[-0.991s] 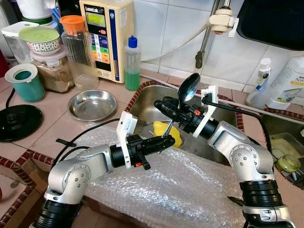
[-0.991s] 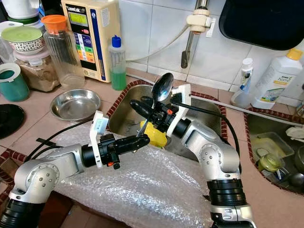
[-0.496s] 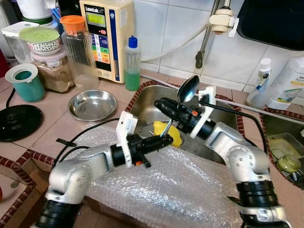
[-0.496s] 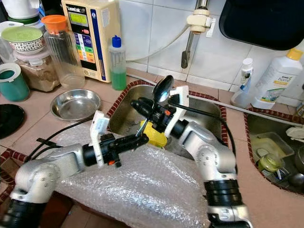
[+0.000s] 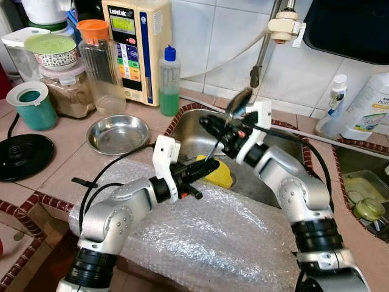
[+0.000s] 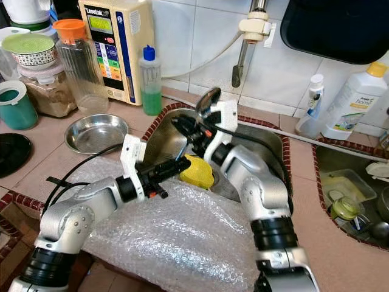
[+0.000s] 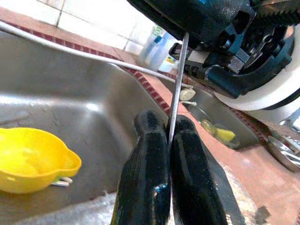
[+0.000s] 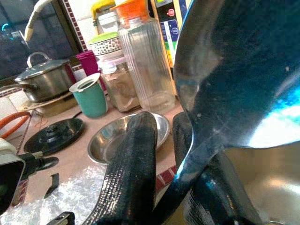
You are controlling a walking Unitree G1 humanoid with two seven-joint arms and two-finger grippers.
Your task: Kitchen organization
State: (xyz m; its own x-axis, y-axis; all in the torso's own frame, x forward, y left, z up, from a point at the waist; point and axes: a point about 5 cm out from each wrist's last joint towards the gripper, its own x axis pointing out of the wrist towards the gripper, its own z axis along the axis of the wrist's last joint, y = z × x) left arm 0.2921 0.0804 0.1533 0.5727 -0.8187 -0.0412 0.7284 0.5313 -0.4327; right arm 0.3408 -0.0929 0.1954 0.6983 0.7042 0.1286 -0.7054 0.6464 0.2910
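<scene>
Left wrist view settles the key relation: the spoon's (image 7: 177,79) thin handle runs straight up out of the left claw's (image 7: 168,133) pinched fingertips and into the right claw's black body above, so both claws hold one utensil at once. Seen from the head, the spoon (image 5: 238,102) stands steeply, bowl uppermost, over the sink (image 5: 193,125) — its long axis tilts from the left claw (image 5: 209,164) below up to the right claw (image 5: 220,131), which is clenched on the upper handle just under the bowl. The left claw is clamped on the handle's lower end. A handover looks to be in progress; which side lets go next cannot be told.

Both forearms reach in over the bubble wrap (image 5: 231,237) spread on the counter (image 5: 55,176), the left one angled up and inward, the right one bent sharply at the elbow and pointing back toward the robot's left. A yellow cup (image 5: 217,174) lies in the sink beneath the spoon — apart from it.
</scene>
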